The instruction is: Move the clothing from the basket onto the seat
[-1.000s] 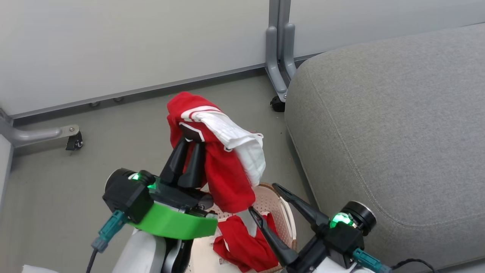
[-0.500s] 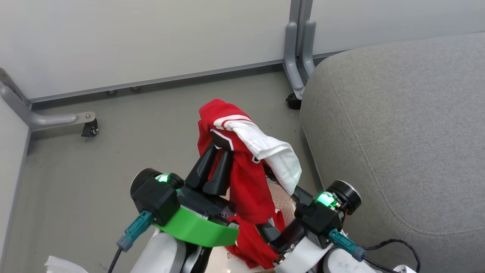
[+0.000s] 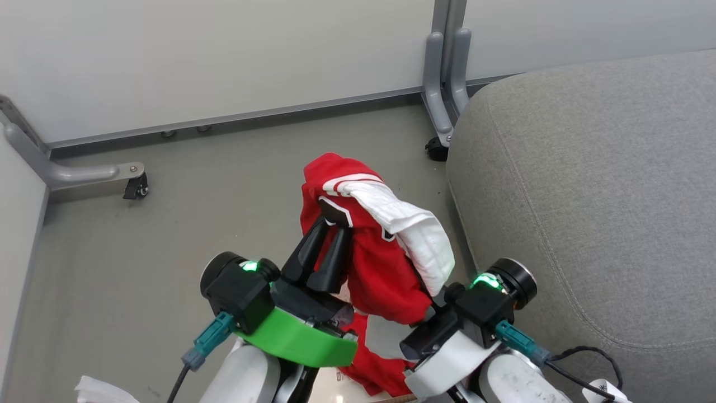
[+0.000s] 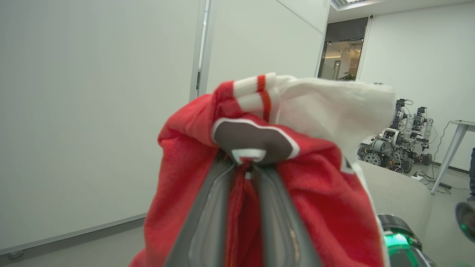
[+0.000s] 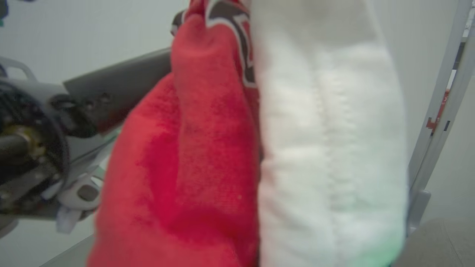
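While the grey seat (image 3: pixel 587 196) waits right of the right gripper (image 3: pixel 444 294), the red jersey (image 3: pixel 380 268) hangs from the left gripper (image 3: pixel 330 224), pinched shut on its top. The right gripper's fingers are buried in cloth, so I cannot tell its grip. Carrying across and releasing remain.

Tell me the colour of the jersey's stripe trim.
Jersey trim: white with a red line; clearest in left wrist view.

A grey floor (image 3: pixel 168 252) meets a white wall (image 3: pixel 224 56). A grey post (image 3: pixel 442 67) stands against it, a black caster (image 3: pixel 435 150) at its foot. Further left, a grey leg (image 3: pixel 84 174) ends in another caster (image 3: pixel 137 189). On the floor lies something white and crumpled (image 3: pixel 100 390). The left wrist view has wheeled machines (image 4: pixel 397 146) beside a white table (image 4: pixel 450 150).
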